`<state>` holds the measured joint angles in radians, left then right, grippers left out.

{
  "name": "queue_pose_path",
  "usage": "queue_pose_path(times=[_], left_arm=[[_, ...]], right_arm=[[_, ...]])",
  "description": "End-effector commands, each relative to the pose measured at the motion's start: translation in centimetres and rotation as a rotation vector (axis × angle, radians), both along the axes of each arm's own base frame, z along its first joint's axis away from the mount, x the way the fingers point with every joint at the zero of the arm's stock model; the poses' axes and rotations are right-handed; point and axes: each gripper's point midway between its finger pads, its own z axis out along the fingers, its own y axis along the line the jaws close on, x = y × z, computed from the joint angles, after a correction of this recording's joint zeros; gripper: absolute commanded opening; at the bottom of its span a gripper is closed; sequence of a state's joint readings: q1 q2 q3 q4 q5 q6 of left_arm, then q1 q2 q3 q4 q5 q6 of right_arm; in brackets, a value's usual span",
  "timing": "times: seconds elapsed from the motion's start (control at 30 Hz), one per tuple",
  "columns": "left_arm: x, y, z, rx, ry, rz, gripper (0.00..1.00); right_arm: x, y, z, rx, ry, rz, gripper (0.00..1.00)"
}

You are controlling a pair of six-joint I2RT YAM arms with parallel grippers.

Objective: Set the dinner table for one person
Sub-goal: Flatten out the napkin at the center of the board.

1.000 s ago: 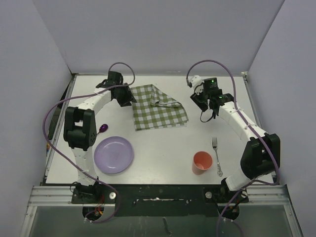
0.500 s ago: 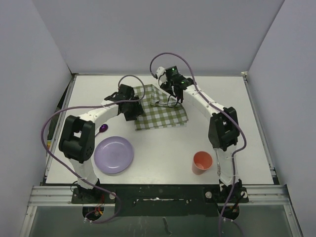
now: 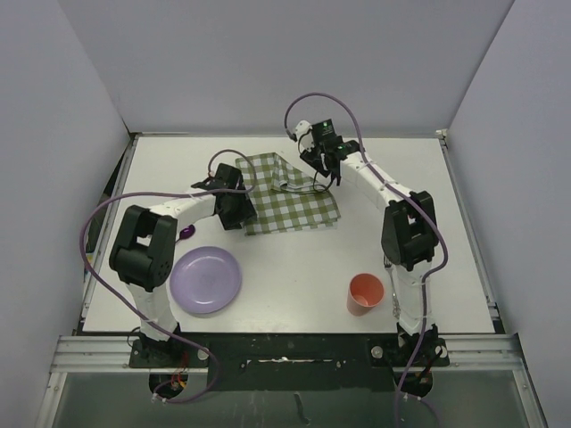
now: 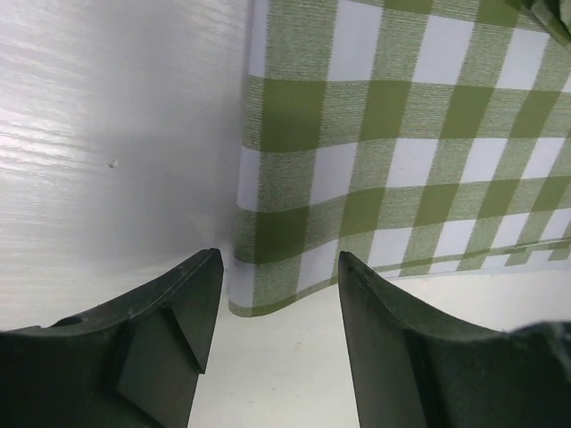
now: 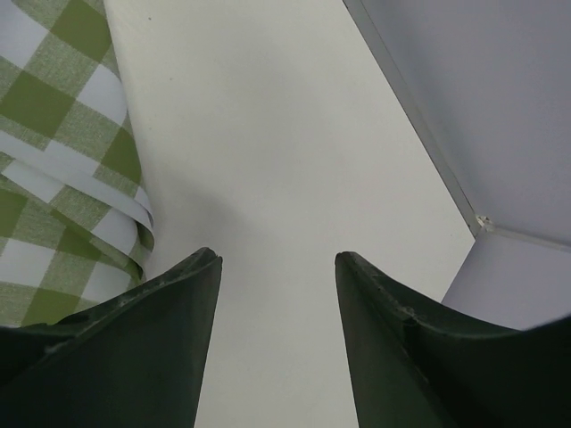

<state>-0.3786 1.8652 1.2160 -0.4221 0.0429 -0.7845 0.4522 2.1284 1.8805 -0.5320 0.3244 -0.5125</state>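
Low in the overhead frame, an orange cup and a lilac plate stand on the dinner table, the white slab filling the middle of the view. Rigid and fixed, it is nothing to grasp, only to lay things on. Above centre lies the checked cloth, soft, light, partly folded over, likely best pinched at a corner. The left gripper is spread astride its lower-left corner, pinching nothing. Higher up, the right gripper is spread over bare surface beside the folded edge.

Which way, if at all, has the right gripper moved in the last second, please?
Yes: the right gripper moved left, from clear of the checked cloth to its folded far edge.
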Motion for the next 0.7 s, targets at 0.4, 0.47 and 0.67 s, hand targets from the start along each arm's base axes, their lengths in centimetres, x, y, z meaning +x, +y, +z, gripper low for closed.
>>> queue_pose_path(times=[0.4, 0.47, 0.67], left_arm=[[1.8, 13.2, 4.0, 0.122, -0.13, 0.088, 0.53], [2.4, 12.4, 7.3, 0.136, -0.213, 0.06, 0.53], [3.3, 11.4, 13.0, 0.166, -0.402, 0.008, 0.54]], right_arm=[[-2.4, 4.5, 4.9, 0.016, -0.058, 0.07, 0.6], [-2.6, 6.9, 3.9, 0.022, -0.023, 0.123, 0.63], [-0.3, 12.0, 2.9, 0.031, -0.07, 0.179, 0.72]])
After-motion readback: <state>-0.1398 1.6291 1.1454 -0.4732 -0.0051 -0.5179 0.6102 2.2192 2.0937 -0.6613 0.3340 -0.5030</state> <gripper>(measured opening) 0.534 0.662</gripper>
